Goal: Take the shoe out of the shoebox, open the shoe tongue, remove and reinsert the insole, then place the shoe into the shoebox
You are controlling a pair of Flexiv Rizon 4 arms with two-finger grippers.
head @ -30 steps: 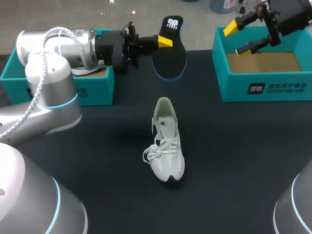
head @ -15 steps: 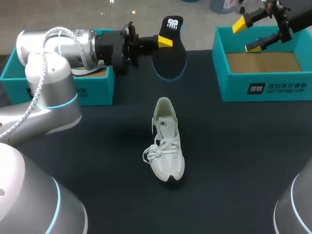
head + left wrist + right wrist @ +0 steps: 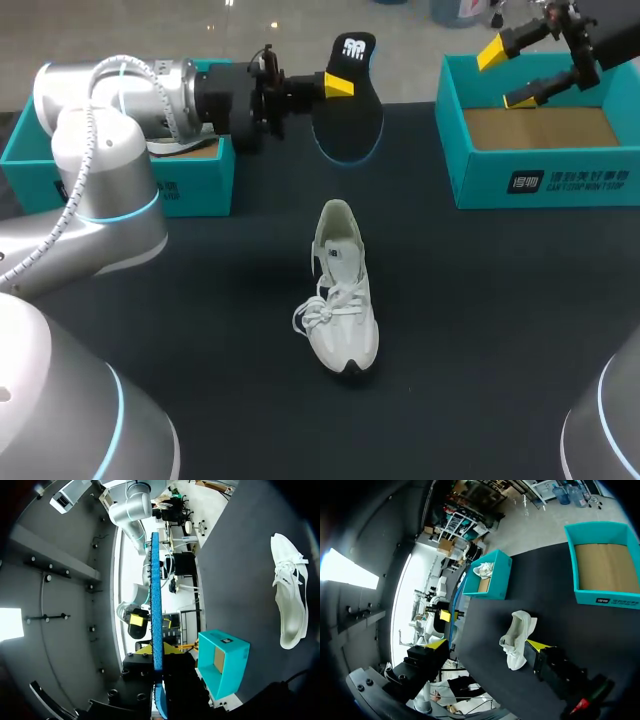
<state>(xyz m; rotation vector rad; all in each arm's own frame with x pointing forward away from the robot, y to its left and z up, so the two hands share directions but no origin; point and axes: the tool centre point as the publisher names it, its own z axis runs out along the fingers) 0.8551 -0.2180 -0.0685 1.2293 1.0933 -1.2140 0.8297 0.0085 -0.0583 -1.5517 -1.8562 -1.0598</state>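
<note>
While the left gripper [image 3: 338, 84] has kept its place beyond the shoe [image 3: 342, 290], the right gripper [image 3: 512, 75] has lifted and drawn back over the last second. It came to rest about half a second ago above the right-hand box [image 3: 540, 182], well beyond the shoe and off to its right. Its fingers stand wide apart with nothing between them.

The left gripper is clamped on the dark insole [image 3: 348, 105], which hangs upright in the air just past the shoe's heel end. The left wrist view shows the insole [image 3: 156, 600] edge-on between the two yellow tips. The insole has not shifted in that second.

The shoe lies on the table [image 3: 480, 330], toe towards the robot, laces loose and mouth open. Nothing is touching it. The left-hand box [image 3: 190, 185] sits beyond the shoe and to its left.

With the insole already out and the right arm withdrawn, the removal looks complete. The step in hand is likely putting the insole back. That will probably need the right gripper to return and steady the shoe.
</note>
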